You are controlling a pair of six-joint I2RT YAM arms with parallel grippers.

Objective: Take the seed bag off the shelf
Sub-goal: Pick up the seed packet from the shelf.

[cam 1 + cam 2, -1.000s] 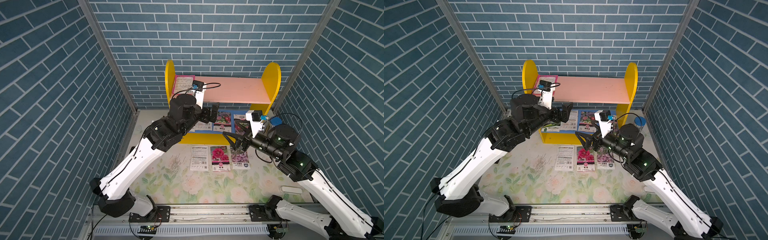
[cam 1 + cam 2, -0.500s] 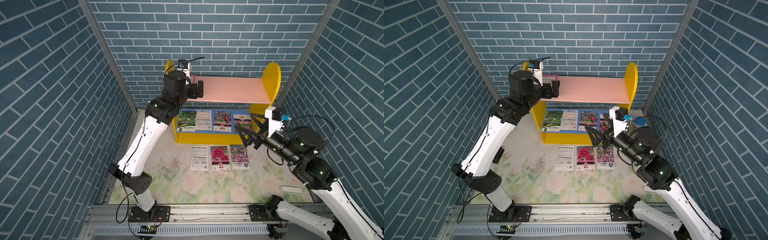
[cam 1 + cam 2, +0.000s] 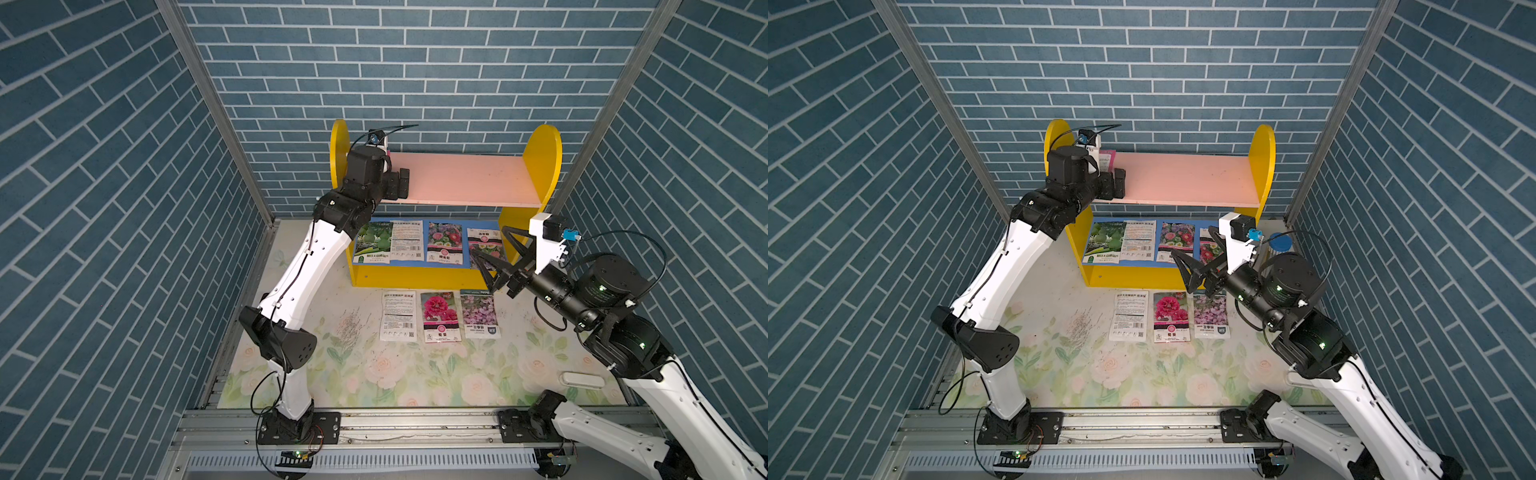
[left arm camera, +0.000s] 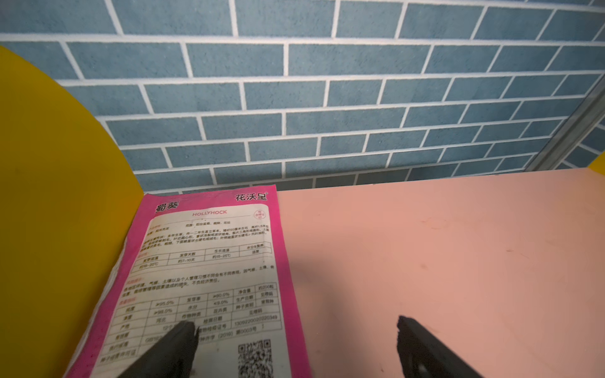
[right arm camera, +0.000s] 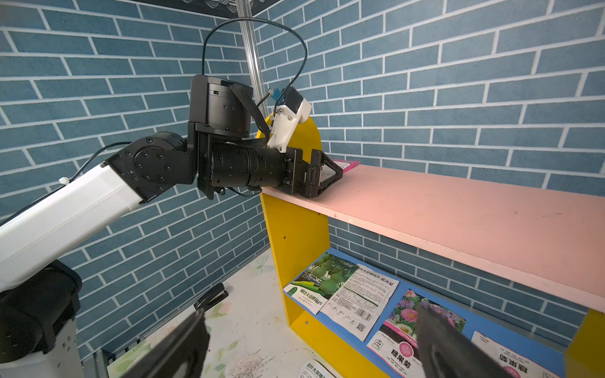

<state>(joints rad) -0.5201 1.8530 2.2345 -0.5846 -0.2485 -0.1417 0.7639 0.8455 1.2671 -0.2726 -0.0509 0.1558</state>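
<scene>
Slightly lower than before, the left gripper (image 4: 294, 324) now reaches over the pink board (image 4: 425, 261) of the shelf (image 3: 540, 166). Blue brick walls (image 3: 415, 62) enclose the floral mat (image 3: 374, 374). The seed bag (image 4: 209, 278) lies flat on that board against the yellow side panel (image 4: 49, 196). The left jaws are spread wide, one finger (image 4: 170, 347) above the bag, one above bare board. The right gripper (image 3: 487, 242) is also apart and empty.

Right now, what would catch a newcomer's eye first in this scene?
The bright shelf, yellow sides and pink upper board, stands against the blue brick wall. The left arm reaches onto that board's end, jaws wide open, one over a pink seed bag. More seed packets lie on the blue lower board, and three packets on the floral mat.
</scene>
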